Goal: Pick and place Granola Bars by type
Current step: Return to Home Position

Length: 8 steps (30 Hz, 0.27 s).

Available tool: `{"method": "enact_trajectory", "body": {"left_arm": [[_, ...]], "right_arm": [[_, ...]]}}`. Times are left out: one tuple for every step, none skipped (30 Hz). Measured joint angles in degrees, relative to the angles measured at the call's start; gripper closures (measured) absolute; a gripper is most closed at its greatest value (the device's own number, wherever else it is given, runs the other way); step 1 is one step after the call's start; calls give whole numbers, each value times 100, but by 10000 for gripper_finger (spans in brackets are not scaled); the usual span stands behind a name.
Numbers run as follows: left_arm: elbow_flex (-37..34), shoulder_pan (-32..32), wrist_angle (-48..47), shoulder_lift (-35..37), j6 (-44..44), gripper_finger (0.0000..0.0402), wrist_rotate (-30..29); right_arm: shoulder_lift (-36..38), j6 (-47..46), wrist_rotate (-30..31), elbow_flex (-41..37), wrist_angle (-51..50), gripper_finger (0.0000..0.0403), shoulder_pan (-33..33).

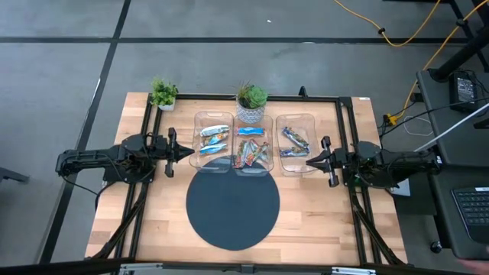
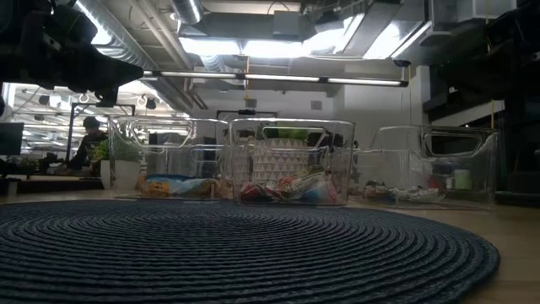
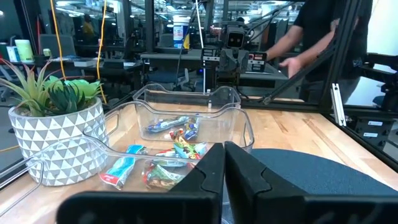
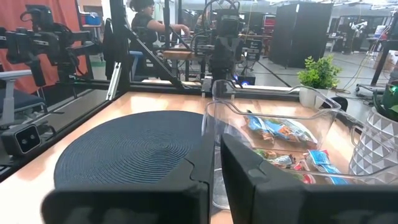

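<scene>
The granola bars lie in three clear bins at the far side of the mat. Light blue-white bars (image 1: 214, 137) are in the left bin (image 1: 200, 145). Orange-red multicoloured bars (image 1: 250, 156) and one light blue bar (image 1: 250, 131) are in the middle bin (image 1: 269, 145). Dark blue bars (image 1: 294, 141) are in the right bin (image 1: 313, 145). My left gripper (image 1: 191, 152) (image 3: 224, 180) hovers shut just left of the left bin, pointing right. My right gripper (image 1: 308, 161) (image 4: 216, 180) hovers shut just right of the right bin, pointing left. Neither holds anything.
A dark round woven mat (image 1: 233, 206) lies on the table's near middle. A plant in a white triangle-patterned pot (image 1: 250, 103) stands behind the middle bin, and a small plant (image 1: 163, 93) stands at the far left corner. A black frame (image 1: 344, 137) runs round the table. People (image 3: 311, 43) stand beyond it.
</scene>
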State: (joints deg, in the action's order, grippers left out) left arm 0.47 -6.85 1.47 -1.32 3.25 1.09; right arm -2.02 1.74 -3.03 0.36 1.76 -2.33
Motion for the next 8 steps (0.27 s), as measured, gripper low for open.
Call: {"method": "enact_trajectory", "body": {"left_arm": [[0, 0, 1, 0, -1, 397, 1], [0, 0, 1, 0, -1, 398, -1], [0, 0, 1, 0, 1, 399, 1], [0, 0, 1, 0, 0, 400, 1], [0, 0, 1, 0, 2, 400, 1], [0, 0, 1, -1, 1, 400, 0], [0, 0, 1, 0, 2, 400, 0], [0, -1, 1, 0, 1, 399, -1]], "right_arm": [[-1, 5, 0, 0, 0, 371, 0], [0, 15, 0, 0, 0, 371, 0], [0, 11, 0, 0, 0, 371, 0], [0, 2, 0, 0, 0, 371, 0], [0, 0, 0, 0, 2, 371, 0], [0, 5, 0, 0, 0, 371, 0], [0, 15, 0, 0, 0, 371, 0], [-1, 14, 0, 0, 0, 371, 0]]}}
